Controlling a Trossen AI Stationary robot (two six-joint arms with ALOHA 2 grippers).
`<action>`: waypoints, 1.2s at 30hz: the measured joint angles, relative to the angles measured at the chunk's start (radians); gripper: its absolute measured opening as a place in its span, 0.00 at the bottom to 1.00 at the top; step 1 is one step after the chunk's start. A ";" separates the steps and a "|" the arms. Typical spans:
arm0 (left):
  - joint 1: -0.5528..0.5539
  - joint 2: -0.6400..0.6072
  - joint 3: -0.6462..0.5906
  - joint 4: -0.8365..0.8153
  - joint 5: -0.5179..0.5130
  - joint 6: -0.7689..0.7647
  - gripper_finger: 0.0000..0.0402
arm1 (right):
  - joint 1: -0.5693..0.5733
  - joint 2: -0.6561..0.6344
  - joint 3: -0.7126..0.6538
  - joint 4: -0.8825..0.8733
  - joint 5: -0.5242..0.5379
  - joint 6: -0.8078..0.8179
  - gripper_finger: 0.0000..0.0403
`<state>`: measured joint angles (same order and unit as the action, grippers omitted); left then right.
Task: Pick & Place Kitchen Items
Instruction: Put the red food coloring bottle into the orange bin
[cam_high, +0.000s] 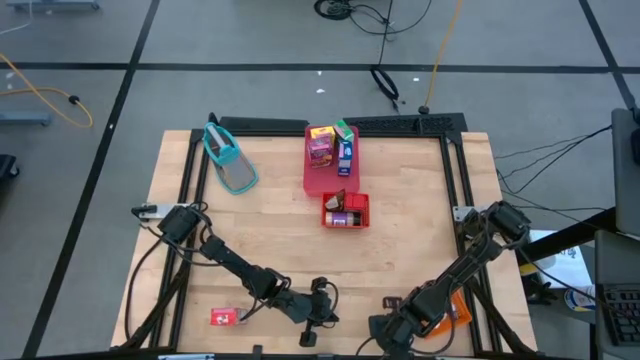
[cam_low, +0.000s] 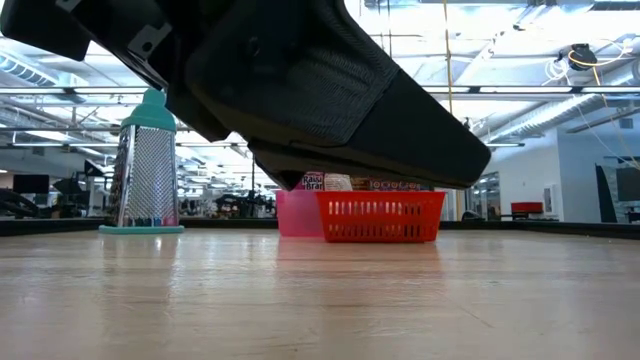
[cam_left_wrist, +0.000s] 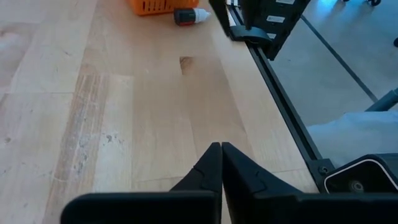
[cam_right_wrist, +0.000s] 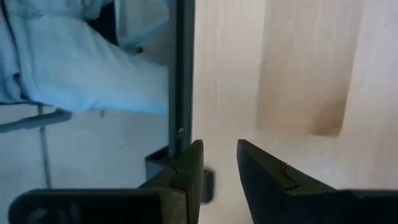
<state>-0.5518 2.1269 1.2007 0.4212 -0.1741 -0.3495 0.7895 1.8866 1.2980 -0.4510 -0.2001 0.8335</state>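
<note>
Pale wooden tabletop (cam_high: 270, 215) inside a black metal frame (cam_high: 455, 170), seen from above. Near the middle of the far edge: a flat pink tray (cam_high: 322, 175) carrying small cartons — one yellow, one purple, one green and one blue. Touching the tray's near end: a small red mesh basket (cam_high: 346, 211) with a dark little item inside (too small to name). Toward the far left corner: a metal box grater with a teal handle (cam_high: 230, 160), standing upright. Close to the near edge, left of centre: a small red carton (cam_high: 223, 317), lying alone on the wood.

Left gripper (cam_high: 322, 305) low over the near edge around its middle, fingers (cam_left_wrist: 211, 171) pressed together with nothing between them. From its wrist camera, an orange bin (cam_left_wrist: 154, 6) and a small dark-and-white bottle (cam_left_wrist: 189, 16) lying just beside it, well apart from the gripper.

Right gripper (cam_high: 385, 325) at the near edge toward the right corner, next to the orange bin (cam_high: 450, 312); fingers (cam_right_wrist: 186, 171) slightly parted, holding nothing, poised over the table's edge and frame rail.
</note>
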 joint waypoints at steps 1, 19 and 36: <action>0.000 0.000 0.000 0.000 0.000 0.000 0.01 | -0.003 -0.006 0.000 -0.009 -0.015 0.006 0.22; 0.000 0.000 0.000 -0.001 0.000 -0.005 0.04 | 0.064 -0.068 0.002 -0.240 -0.010 0.128 0.02; 0.001 0.000 0.000 -0.002 0.000 -0.008 0.07 | 0.084 -0.045 0.000 -0.238 -0.014 0.179 0.00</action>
<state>-0.5510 2.1269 1.2007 0.4194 -0.1741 -0.3576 0.8730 1.8420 1.2976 -0.6887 -0.2146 1.0122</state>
